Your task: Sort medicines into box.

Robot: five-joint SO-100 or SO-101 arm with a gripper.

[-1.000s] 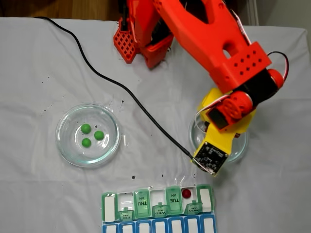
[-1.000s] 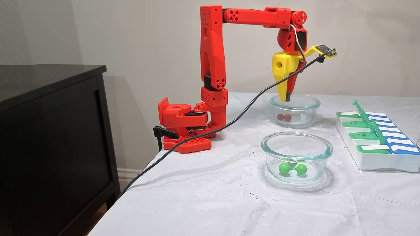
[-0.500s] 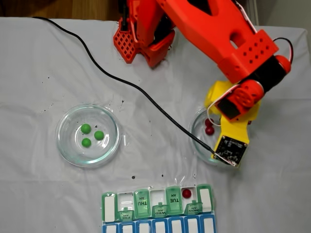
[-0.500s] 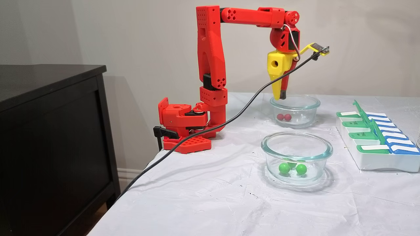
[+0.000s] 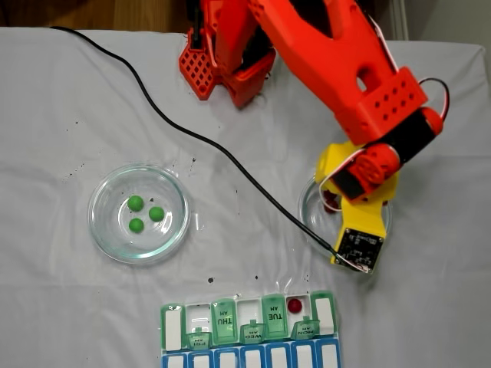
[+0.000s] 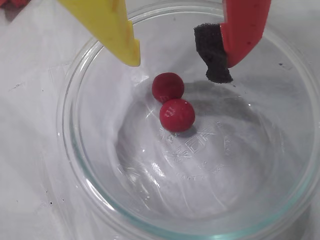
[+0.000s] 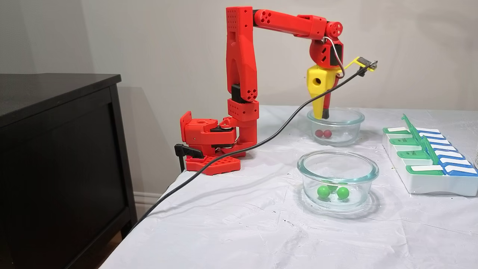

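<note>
Two dark red medicines (image 6: 168, 86) (image 6: 177, 115) lie touching on the floor of a clear glass dish (image 6: 75, 150). My gripper (image 6: 176, 67) hangs open just above them, its yellow finger (image 6: 112, 30) and its red finger with a black pad (image 6: 235, 35) on either side. In the side fixed view the gripper (image 7: 321, 116) has its tips at the rim of that dish (image 7: 349, 129). Three green medicines (image 5: 143, 214) rest in another glass dish (image 5: 103, 234). The box (image 5: 173, 322) has some of its green lids up, and one red medicine (image 5: 294, 305) sits in a white compartment.
A black cable (image 5: 192, 138) runs across the white cloth from the far left corner to the wrist camera board (image 5: 357, 249). The arm's red base (image 7: 209, 149) stands at the table's back edge. A dark cabinet (image 7: 56, 149) is beside the table.
The wrist has turned and the gripper has dropped from above the red-pill dish down to its rim. The medicines and the box have not moved.
</note>
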